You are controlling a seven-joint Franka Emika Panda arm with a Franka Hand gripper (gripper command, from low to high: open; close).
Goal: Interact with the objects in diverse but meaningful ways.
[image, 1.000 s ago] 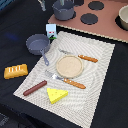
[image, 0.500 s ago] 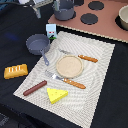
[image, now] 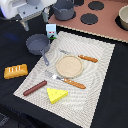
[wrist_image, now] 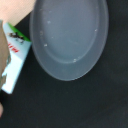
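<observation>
Hanging over the far corner of the bench [image: 10, 107], toward the exterior view's left, the arm's white wrist housing points downward above the small grey saucepan [image: 37, 44]. The gripper [image: 36, 24] itself shows beneath that housing, its fingers standing wide apart; nothing visible is clamped in it. The wrist view looks straight down into the saucepan's pale round bowl, with the milk carton [wrist_image: 12, 57] just beside its rim.

Taking the striped placemat [image: 95, 62] as landmark and going from the exterior view's left to right: one orange-brown bread loaf [image: 15, 71] lies on the dark bench just off the mat's left edge. One saucepan sits at the mat's far left corner, its long handle reaching onto the mat. One reddish-brown sausage [image: 34, 88] lies on the mat's near left edge. One white milk carton stands upright at the mat's far edge, just beside the saucepan. One yellow cheese wedge [image: 57, 94] rests near the mat's front. One round tan plate [image: 68, 66] lies at the mat's middle, with two orange-handled utensils, a fork [image: 65, 80] in front of it and a knife [image: 80, 56] behind. One larger grey pot [image: 63, 9] stands beyond the mat on the toy stove [image: 107, 22], which shows dark burners.
</observation>
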